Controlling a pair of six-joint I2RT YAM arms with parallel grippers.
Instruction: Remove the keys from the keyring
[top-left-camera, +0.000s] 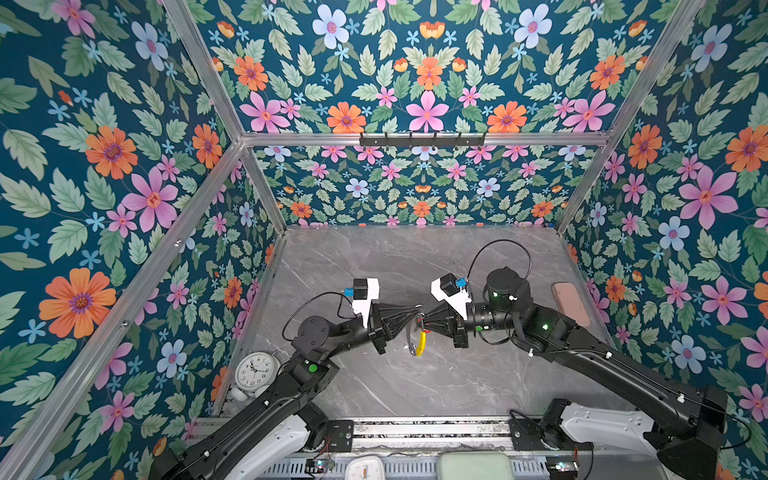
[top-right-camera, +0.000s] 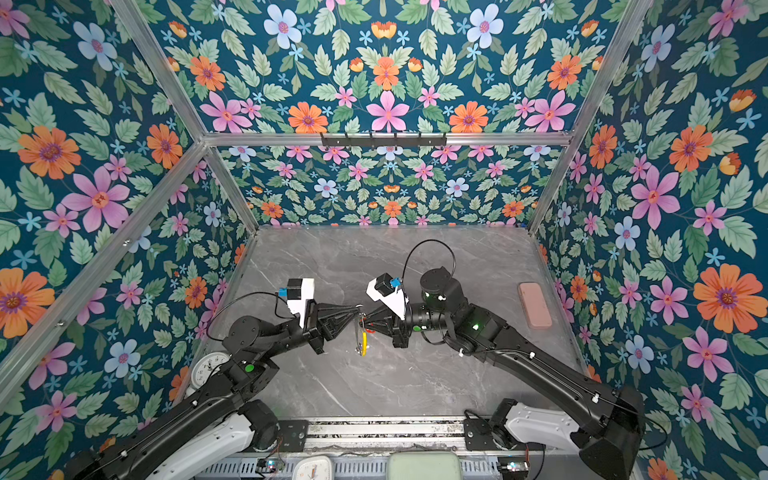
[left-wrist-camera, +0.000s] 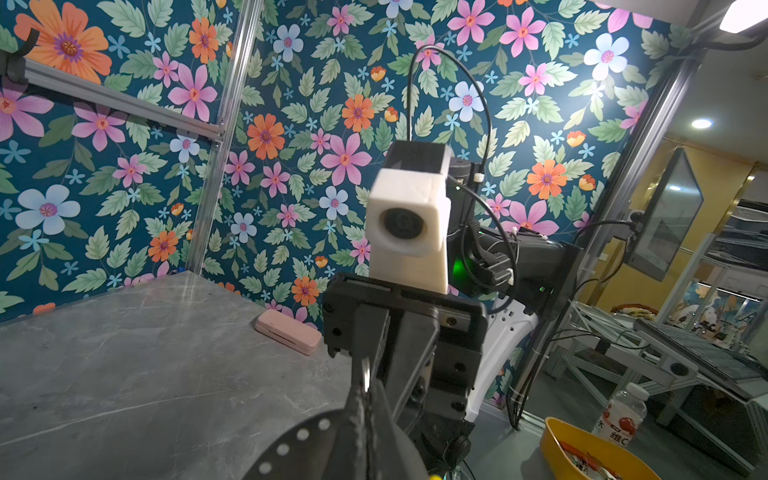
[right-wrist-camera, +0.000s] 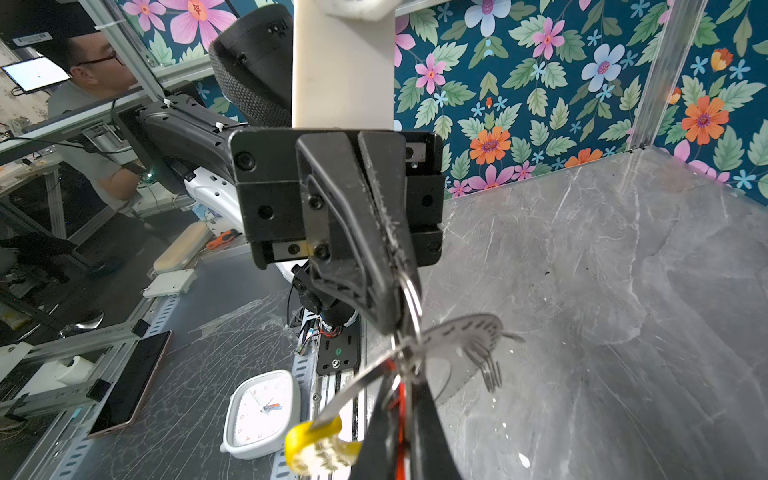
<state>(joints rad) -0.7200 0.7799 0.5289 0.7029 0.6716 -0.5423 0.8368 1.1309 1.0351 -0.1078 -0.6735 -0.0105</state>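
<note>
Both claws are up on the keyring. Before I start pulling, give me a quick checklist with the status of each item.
1. Grip, left claw: shut on the keyring at its top loop, ok.
2. Grip, right claw: shut on the red-tagged key, with red showing in its grip, ok.
3. Clearance: the keyring hangs free above the table, yellow section lowest, ok.
4. Separation: whether the red-tagged key is off the hoop, cannot tell; it sits tight against it.
5. Location of the blue-tagged key: cannot tell, not visible in any view.
6. Clutter: the pink case and round white clock sit well away from the claws, ok.
</note>
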